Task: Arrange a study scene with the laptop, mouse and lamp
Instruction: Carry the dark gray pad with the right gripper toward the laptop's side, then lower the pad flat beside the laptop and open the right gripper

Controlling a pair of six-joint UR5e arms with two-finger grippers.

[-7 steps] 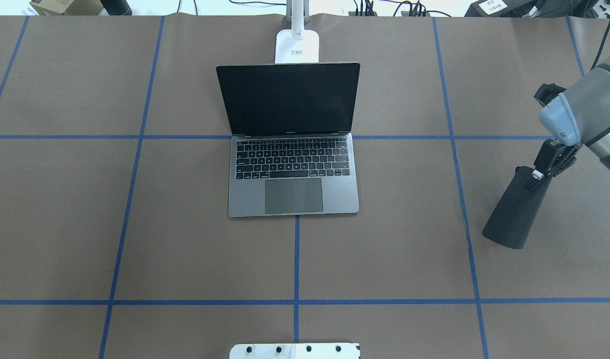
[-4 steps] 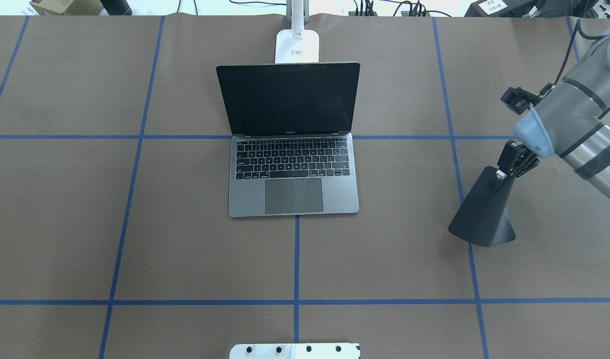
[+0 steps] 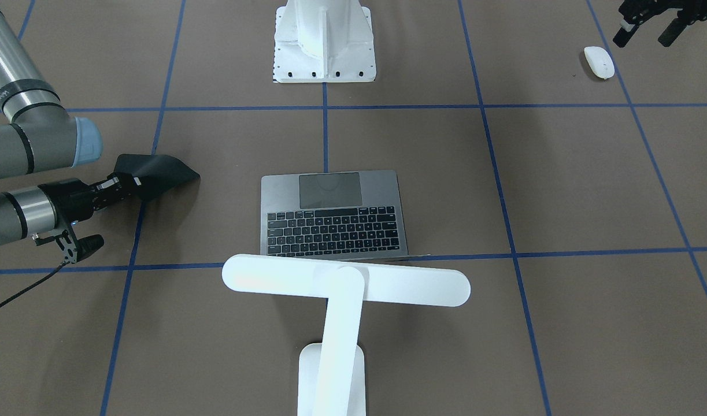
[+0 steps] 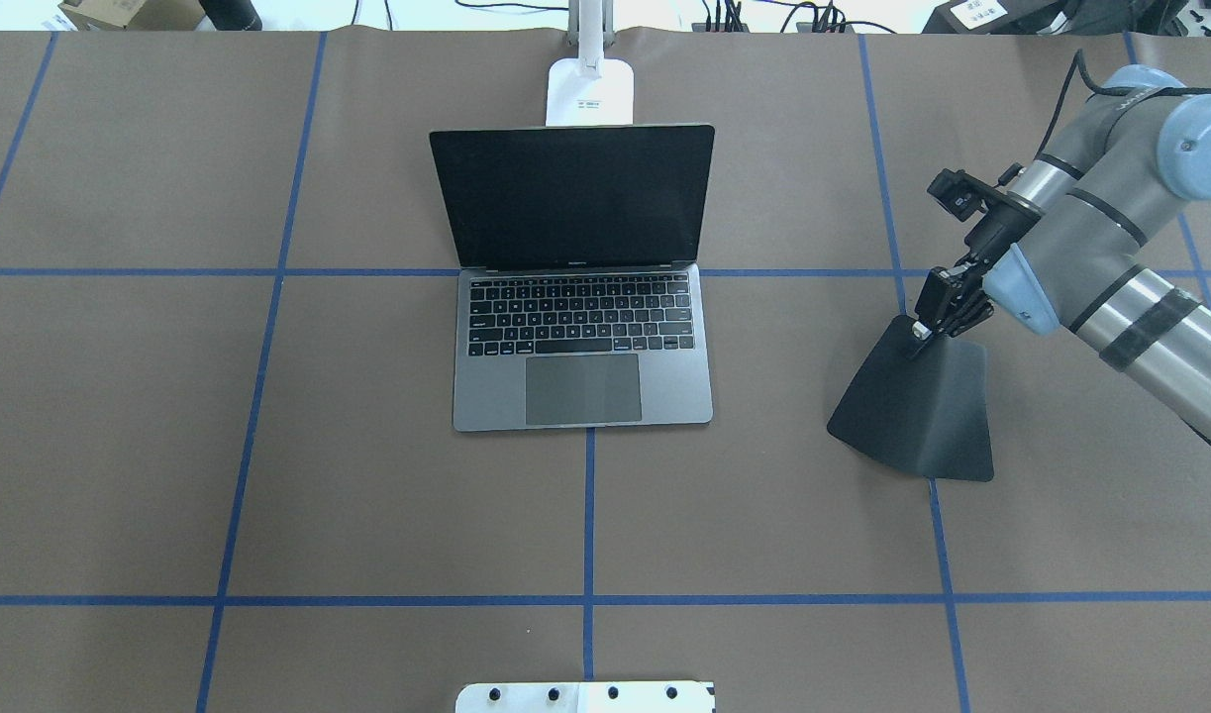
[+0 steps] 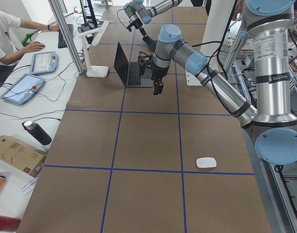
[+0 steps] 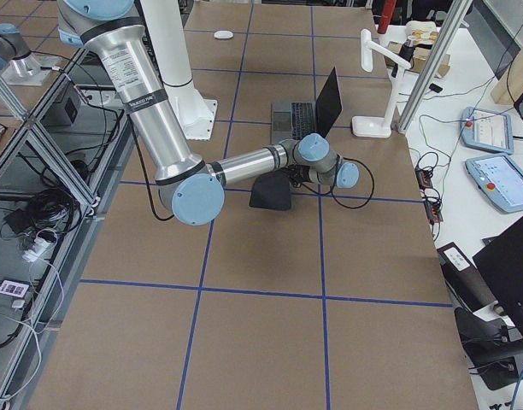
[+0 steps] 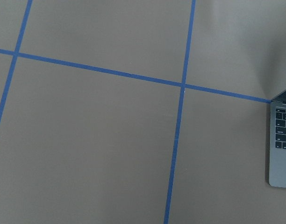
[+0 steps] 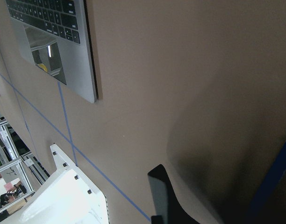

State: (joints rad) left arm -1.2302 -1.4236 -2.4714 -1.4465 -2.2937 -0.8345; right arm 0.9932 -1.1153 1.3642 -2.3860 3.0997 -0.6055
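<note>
Brown papered table [image 4: 120,446] holds the unfolded laptop [image 4: 580,337], lamp [image 3: 344,286] at its 12 o'clock. At 3 o'clock the right gripper [image 4: 930,327] pinches 1 edge of a black mat [image 4: 917,416], likely a pad for the mouse [image 3: 599,62] lying near 8 o'clock; the left gripper [image 3: 648,29] hangs with fingers apart.

I see the lamp [image 4: 590,94] cut off at overhead's top edge | laptop [image 7: 283,140] clipped by left wrist view's right edge | left gripper [image 3: 645,34] cropped at front view's top | black mat [image 8: 166,200] cut by right wrist view's bottom
</note>
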